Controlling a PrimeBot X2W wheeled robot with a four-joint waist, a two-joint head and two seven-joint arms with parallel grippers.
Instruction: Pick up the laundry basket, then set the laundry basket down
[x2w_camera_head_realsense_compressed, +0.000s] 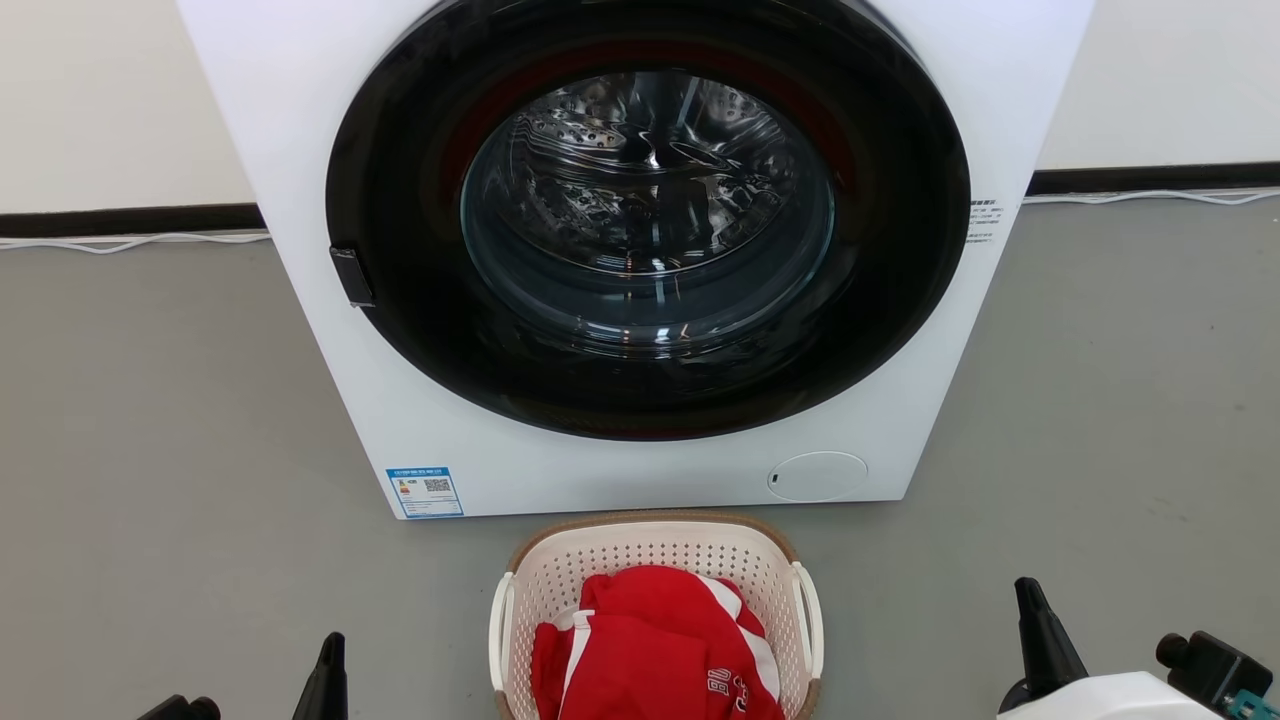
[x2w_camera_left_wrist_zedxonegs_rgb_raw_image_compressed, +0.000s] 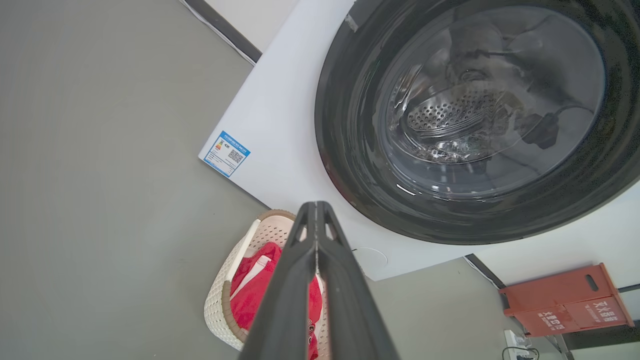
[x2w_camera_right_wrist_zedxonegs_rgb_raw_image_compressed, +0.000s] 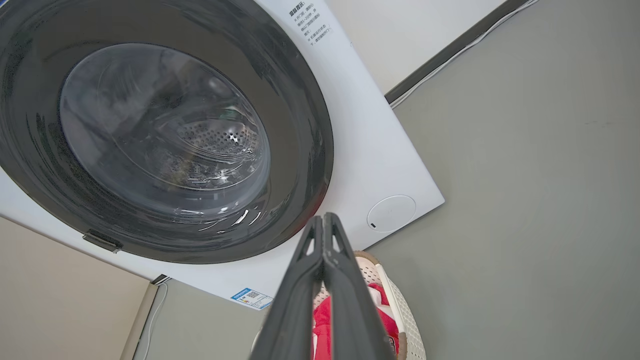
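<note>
A plain grey floor (x2w_camera_head_realsense_compressed: 150, 420) is being met by a pale wall with a dark skirting, along which a white cable (x2w_camera_head_realsense_compressed: 130, 241) is lying. A white front-loading washer (x2w_camera_head_realsense_compressed: 300, 150) is standing before that wall, its round dark door (x2w_camera_head_realsense_compressed: 400, 330) being shut and the bare perforated steel of its drum (x2w_camera_head_realsense_compressed: 650, 190) being seen through the glass. The laundry basket (x2w_camera_head_realsense_compressed: 655, 548) is sitting on the floor just before the washer's foot, below the door and between the two grippers. A crumpled red garment (x2w_camera_head_realsense_compressed: 640, 650) with white stripes and white lettering is being held in it, lying below the tan rim. Both white side handles are being touched by nothing. The left gripper (x2w_camera_left_wrist_zedxonegs_rgb_raw_image_compressed: 316, 207) is being held in the air to the basket's left, its fingers being pressed together on nothing; the right gripper (x2w_camera_right_wrist_zedxonegs_rgb_raw_image_compressed: 325, 220) is being held likewise to the basket's right, also closed and empty. In the left wrist view an orange-red box (x2w_camera_left_wrist_zedxonegs_rgb_raw_image_compressed: 565, 300) with white characters is standing by the wall beyond the washer
</note>
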